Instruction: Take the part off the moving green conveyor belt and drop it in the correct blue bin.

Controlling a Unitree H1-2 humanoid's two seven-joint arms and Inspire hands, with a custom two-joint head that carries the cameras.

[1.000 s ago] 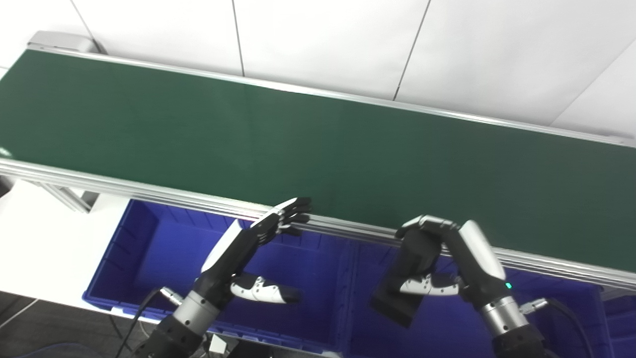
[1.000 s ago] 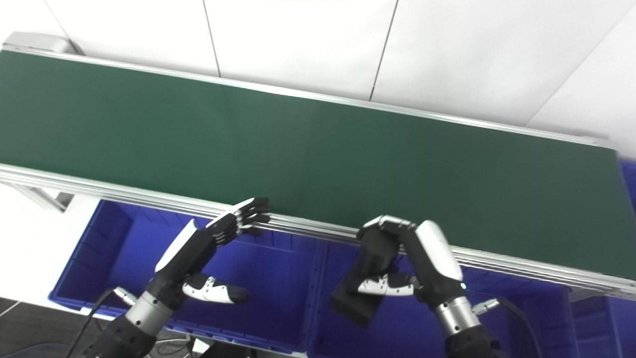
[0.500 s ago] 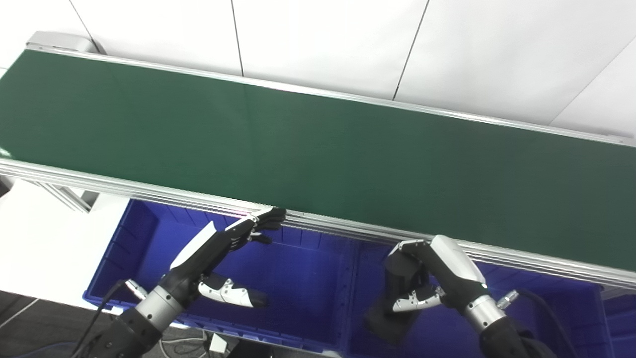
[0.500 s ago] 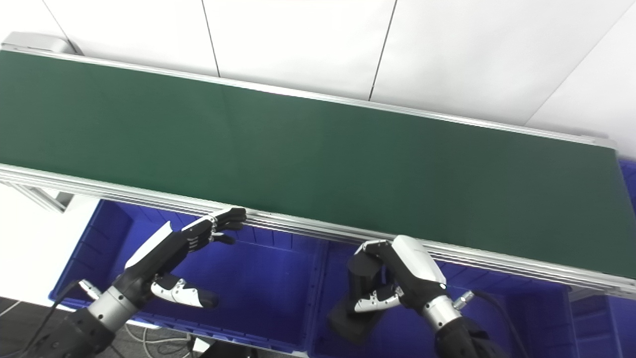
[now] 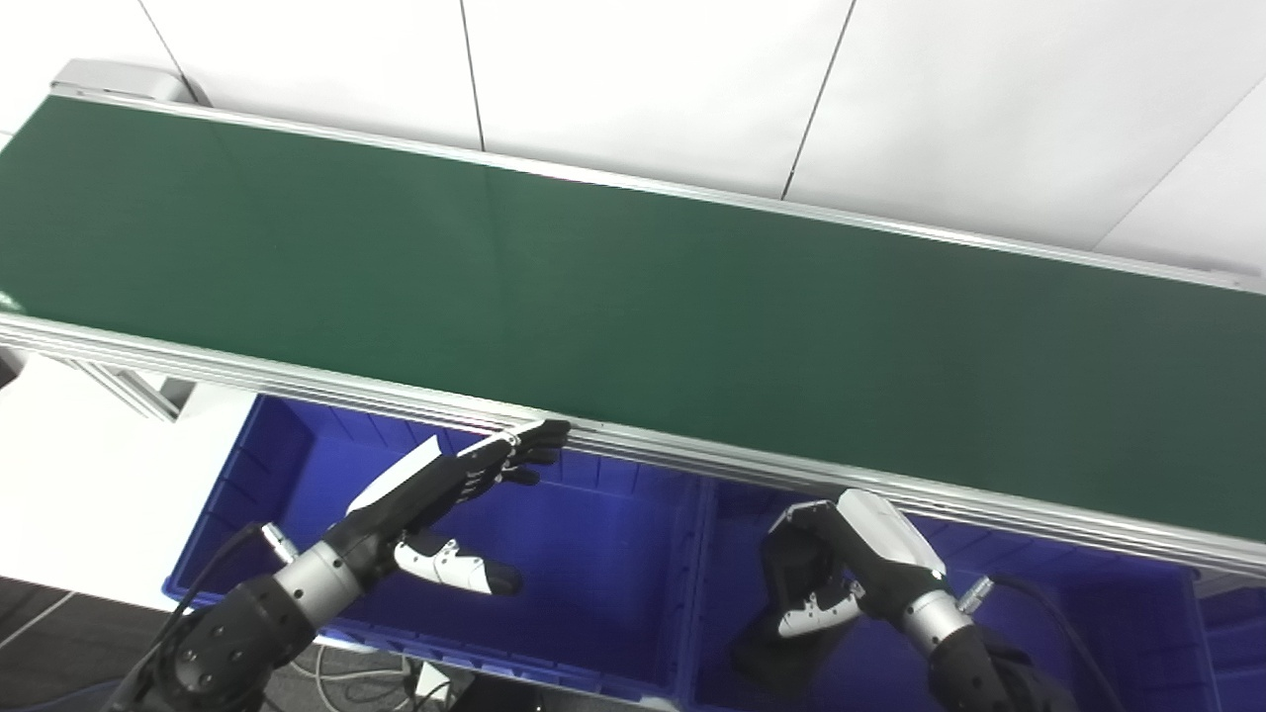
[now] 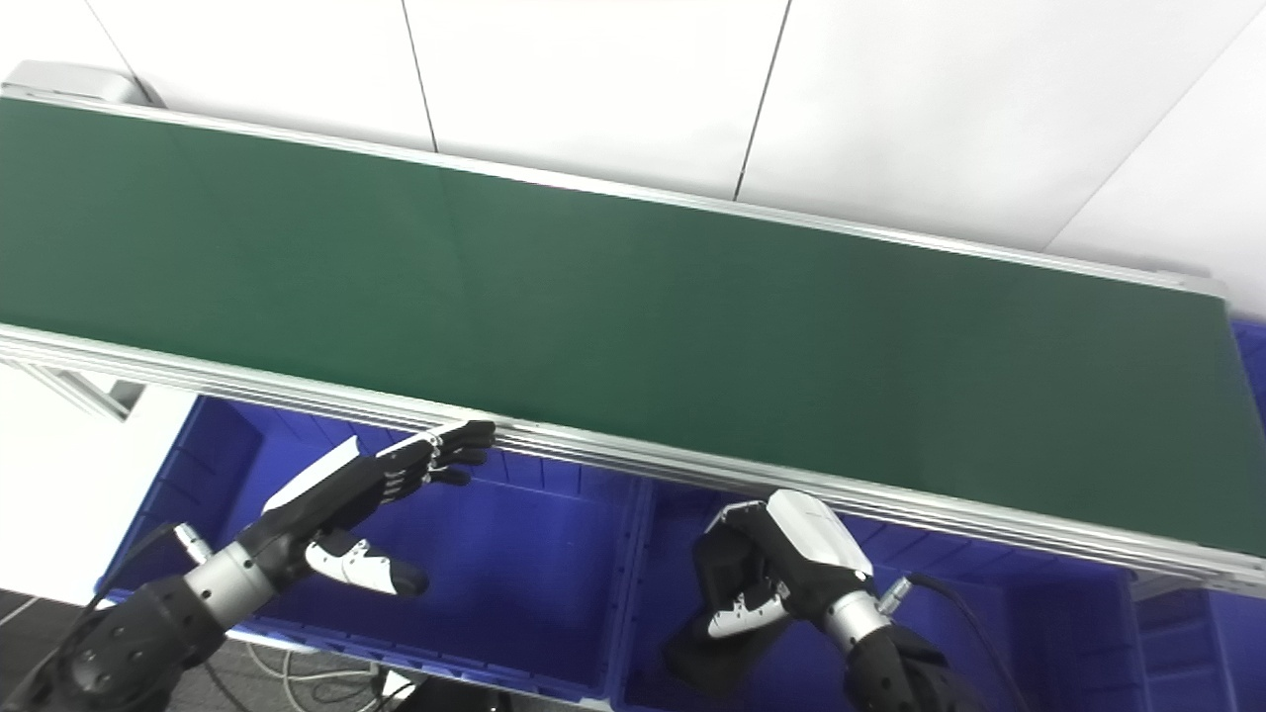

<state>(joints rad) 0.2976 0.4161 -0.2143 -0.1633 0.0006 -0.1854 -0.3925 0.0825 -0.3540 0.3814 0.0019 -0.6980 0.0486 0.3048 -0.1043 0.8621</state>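
Note:
The green conveyor belt (image 5: 633,287) runs across the view with no part on it. My right hand (image 5: 841,564) is shut on a flat black part (image 5: 786,643) and holds it low inside the middle blue bin (image 5: 732,504), below the belt's near rail. My left hand (image 5: 445,489) is open and empty, fingers stretched out over the left blue bin (image 5: 297,475), fingertips (image 5: 539,445) near the rail. In the right eye view the right hand (image 6: 781,574) and the part (image 6: 707,648) show the same way.
The belt's aluminium rail (image 5: 297,381) runs just above the bins. A divider wall (image 5: 692,583) separates the left and middle bins. A further blue bin (image 5: 1226,633) sits at the far right. A white table surface (image 5: 89,475) lies left of the bins.
My right hand has lowered with the black part from rail height down into the middle bin. My left hand has drawn back and down over the left bin, staying open.

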